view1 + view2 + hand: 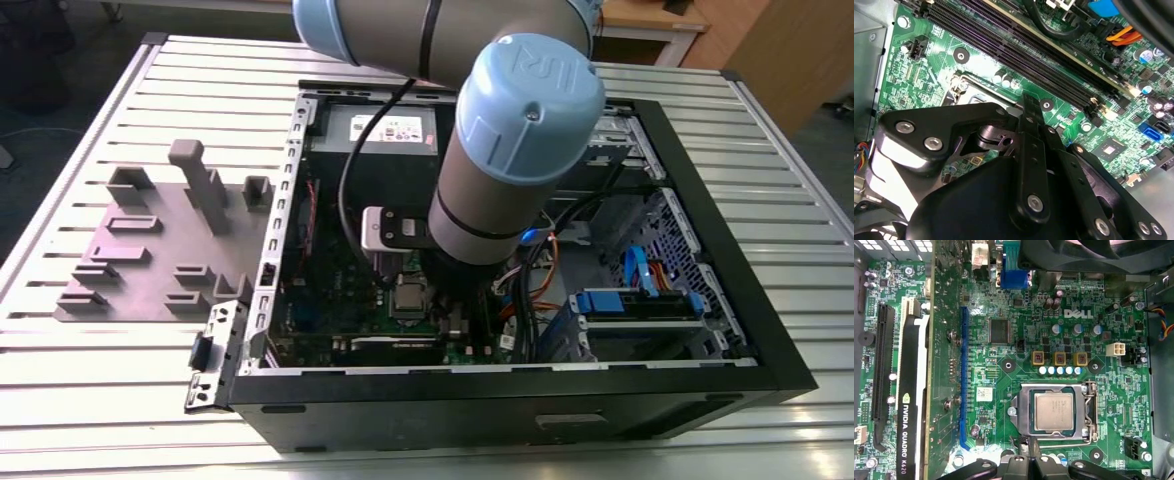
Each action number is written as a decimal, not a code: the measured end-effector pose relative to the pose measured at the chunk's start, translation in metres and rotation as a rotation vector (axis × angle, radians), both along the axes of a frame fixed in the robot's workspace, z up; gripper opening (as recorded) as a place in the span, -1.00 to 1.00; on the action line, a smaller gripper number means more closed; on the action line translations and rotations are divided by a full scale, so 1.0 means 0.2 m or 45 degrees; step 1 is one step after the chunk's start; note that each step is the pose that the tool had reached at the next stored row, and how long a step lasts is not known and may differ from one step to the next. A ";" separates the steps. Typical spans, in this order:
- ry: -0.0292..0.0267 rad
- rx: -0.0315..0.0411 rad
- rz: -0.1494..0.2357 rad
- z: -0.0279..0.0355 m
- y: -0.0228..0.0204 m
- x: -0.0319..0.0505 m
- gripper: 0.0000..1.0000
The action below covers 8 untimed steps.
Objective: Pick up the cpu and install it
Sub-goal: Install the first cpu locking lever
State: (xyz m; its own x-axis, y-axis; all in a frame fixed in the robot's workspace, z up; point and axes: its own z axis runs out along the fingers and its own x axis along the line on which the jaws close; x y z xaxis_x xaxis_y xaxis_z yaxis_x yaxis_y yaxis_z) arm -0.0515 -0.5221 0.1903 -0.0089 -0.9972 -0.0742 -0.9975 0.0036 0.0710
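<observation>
Grey slatted tabletop [120, 400] in the exterior view carries one open black PC case [747, 330] and one grey plastic fixture [160, 250] on the exterior view's left. One arm [514, 150] reaches down into the case over the green board [400, 330]. In the first wrist view, one cpu [1054, 411] lies flat in the socket [1019, 412] on that board, silvery top up, metal frame around it. Gripper [1028, 464] hangs just beside the socket's edge, not touching the chip. The jaws are shut, with nothing between them. Also there: one graphics card [911, 405] and three gold-topped squares [1059, 358] in a row. In the second wrist view, black gripper linkage sits close over a socket corner, with the long dark memory slots [1019, 45] beyond. My read on the cpu: light, stiff, smooth metal top so likely slippery, underside contacts fragile. Take it by two opposite edges of the thin rim and keep it level.
</observation>
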 end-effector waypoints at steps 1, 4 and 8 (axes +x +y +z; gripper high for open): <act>0.0000 0.0000 0.000 0.000 0.000 0.002 -0.79; -0.0001 0.0001 0.000 -0.001 0.000 0.005 -0.79; -0.0001 0.0001 0.000 -0.001 0.000 0.007 -0.79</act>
